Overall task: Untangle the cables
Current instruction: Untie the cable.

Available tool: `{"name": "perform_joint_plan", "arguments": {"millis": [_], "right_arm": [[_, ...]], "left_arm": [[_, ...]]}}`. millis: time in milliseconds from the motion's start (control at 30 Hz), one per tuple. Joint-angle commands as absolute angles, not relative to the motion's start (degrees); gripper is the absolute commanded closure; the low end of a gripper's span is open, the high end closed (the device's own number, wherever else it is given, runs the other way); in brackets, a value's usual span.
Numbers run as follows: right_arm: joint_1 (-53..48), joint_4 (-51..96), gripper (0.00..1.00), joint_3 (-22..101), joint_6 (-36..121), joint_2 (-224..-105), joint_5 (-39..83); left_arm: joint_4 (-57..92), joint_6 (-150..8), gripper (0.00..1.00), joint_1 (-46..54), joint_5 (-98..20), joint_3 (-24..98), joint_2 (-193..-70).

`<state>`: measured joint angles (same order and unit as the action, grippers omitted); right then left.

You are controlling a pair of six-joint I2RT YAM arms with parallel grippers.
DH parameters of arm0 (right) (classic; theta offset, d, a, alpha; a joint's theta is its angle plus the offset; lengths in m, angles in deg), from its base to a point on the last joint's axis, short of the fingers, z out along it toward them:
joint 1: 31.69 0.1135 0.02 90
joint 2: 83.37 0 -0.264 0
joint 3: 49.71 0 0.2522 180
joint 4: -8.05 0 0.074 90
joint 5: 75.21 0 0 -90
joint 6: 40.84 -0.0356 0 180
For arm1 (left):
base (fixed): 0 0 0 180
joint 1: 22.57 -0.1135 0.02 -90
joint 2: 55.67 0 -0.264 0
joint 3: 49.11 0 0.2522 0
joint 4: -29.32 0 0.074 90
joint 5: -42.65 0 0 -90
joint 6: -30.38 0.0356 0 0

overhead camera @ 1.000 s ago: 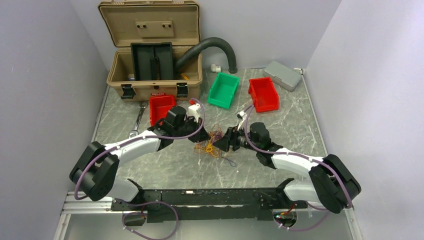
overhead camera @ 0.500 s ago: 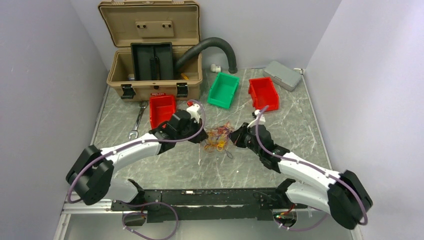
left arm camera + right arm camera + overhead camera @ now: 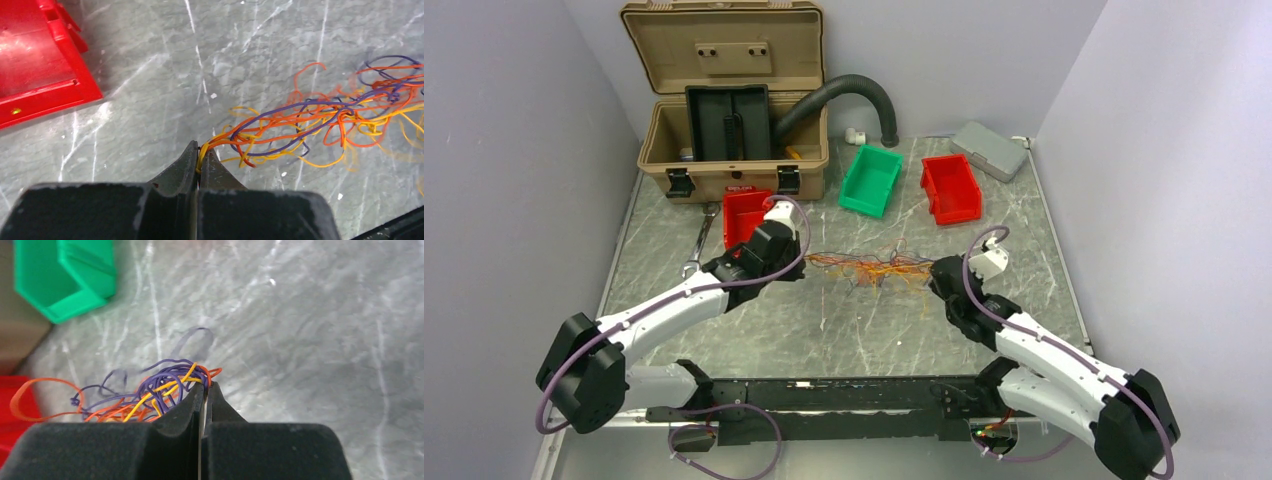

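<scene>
The cables are thin orange, yellow and purple wires, stretched in a line across the table's middle between both arms. My left gripper holds their left end; in the left wrist view it is shut on yellow and orange strands, with the cables fanning out to the right. My right gripper holds the right end; in the right wrist view it is shut on purple, yellow and orange strands, and the cables loop off to the left.
An open tan toolbox with a black corrugated hose stands at the back left. A red bin and a wrench lie near the left arm. A green bin, another red bin and a grey case sit behind.
My right gripper closed on the bundle's right side. Both arms then pulled apart, the left leftward and the right rightward, drawing the compact clump into a long stretched line.
</scene>
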<state>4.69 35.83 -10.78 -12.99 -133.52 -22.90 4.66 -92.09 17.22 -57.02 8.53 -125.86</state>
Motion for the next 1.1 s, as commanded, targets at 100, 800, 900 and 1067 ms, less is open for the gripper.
{"name": "perform_joint_plan", "arguments": {"millis": [100, 800, 900, 1067], "right_arm": [[3.29, 41.62, 0.33, -7.06, -1.30, -136.75, -35.45], [3.29, 18.16, 0.30, -7.12, 21.29, -148.77, 6.29], [3.29, 17.04, 0.30, -5.36, 21.18, -152.40, 8.57], [3.39, 16.30, 0.27, -2.58, 18.96, -158.69, 6.80]], "left_arm": [[-1.23, -87.96, 1.00, 15.46, -66.51, 8.66, -123.47], [7.20, -82.56, 0.96, 15.80, -47.04, 7.56, -127.40], [7.11, -82.81, 0.97, 15.83, -47.00, 7.30, -127.35], [7.20, -82.99, 0.97, 15.80, -46.67, 6.82, -127.49]]}}
